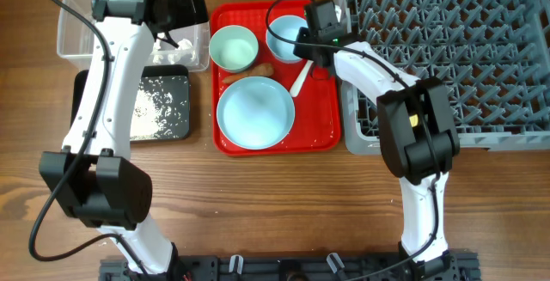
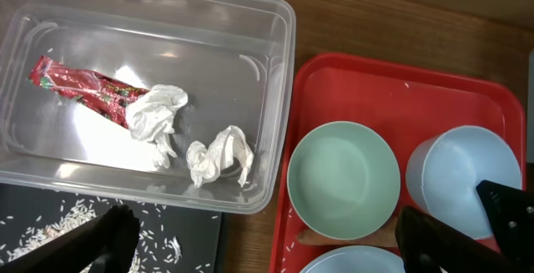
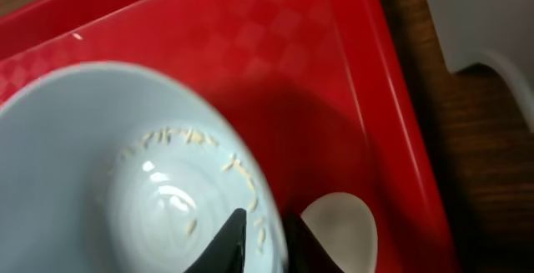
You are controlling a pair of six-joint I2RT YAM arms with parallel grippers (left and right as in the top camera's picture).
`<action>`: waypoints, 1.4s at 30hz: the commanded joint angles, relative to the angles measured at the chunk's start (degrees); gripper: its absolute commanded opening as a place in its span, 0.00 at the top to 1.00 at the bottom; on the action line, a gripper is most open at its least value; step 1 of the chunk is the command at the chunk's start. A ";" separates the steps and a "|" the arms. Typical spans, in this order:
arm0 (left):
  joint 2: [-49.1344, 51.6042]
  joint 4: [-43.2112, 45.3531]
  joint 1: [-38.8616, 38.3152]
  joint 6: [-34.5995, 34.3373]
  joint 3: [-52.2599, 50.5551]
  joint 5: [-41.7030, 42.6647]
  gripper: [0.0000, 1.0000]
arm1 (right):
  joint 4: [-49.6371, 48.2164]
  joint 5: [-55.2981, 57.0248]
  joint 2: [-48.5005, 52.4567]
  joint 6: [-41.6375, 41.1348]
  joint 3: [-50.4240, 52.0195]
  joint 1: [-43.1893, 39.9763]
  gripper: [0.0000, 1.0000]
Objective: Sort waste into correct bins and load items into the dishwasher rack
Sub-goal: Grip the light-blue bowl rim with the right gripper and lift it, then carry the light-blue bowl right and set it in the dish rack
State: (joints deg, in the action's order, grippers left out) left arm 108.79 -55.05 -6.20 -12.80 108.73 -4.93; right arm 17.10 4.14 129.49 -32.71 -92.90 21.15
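My right gripper (image 3: 260, 240) is shut on the rim of a pale blue bowl (image 3: 100, 181), one finger inside and one outside; the bowl holds a few rice grains and stands on the red serving tray (image 1: 322, 109). My left gripper (image 2: 267, 252) is open and empty above the right part of the clear tub (image 2: 275, 98). The tub holds a red wrapper (image 2: 79, 85) and two crumpled tissues (image 2: 154, 114). The teal bowl (image 1: 233, 49), the blue plate (image 1: 255, 113), a carrot and the white spoon (image 1: 301, 79) lie on the tray. No yellow cup shows.
The black tray (image 1: 159, 105) with loose rice sits in front of the clear tub. The grey dishwasher rack (image 1: 447, 49) stands right of the red tray, its corner close to my right gripper (image 1: 305, 45). Loose rice grains lie on the red tray.
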 commanded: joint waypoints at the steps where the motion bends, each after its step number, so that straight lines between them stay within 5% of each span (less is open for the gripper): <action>1: -0.68 0.00 0.20 -0.09 0.85 -0.96 0.00 | 0.11 -0.17 0.92 1.05 -1.31 -0.39 0.88; 3: -0.68 0.00 0.20 -0.09 0.85 -0.96 0.00 | 0.37 -0.33 -0.02 1.09 -1.40 -0.61 0.95; 9: -0.68 0.00 0.20 -0.09 0.85 -0.96 0.00 | 2.32 1.40 -7.10 4.04 -1.40 -1.55 0.96; 18: -0.68 0.02 0.20 -0.09 0.85 -0.96 0.00 | 5.97 28.52 -23.96 18.34 -1.40 -1.97 0.96; 29: -0.68 0.00 0.20 -0.09 0.85 -0.96 0.00 | 9.20 35.10 -24.61 25.46 -1.38 0.02 0.96; 35: -0.68 0.00 0.20 -0.09 0.85 -0.96 0.00 | 5.64 52.22 -24.59 30.95 -1.38 1.22 0.96; 42: -0.68 0.00 0.22 -0.09 0.85 -0.96 0.00 | -9.68 53.66 -19.87 57.16 -1.27 -4.59 0.96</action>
State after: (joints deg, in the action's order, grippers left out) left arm 108.79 -55.05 -6.20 -12.80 108.73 -4.93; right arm 13.41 55.09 105.25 9.41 -93.69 18.94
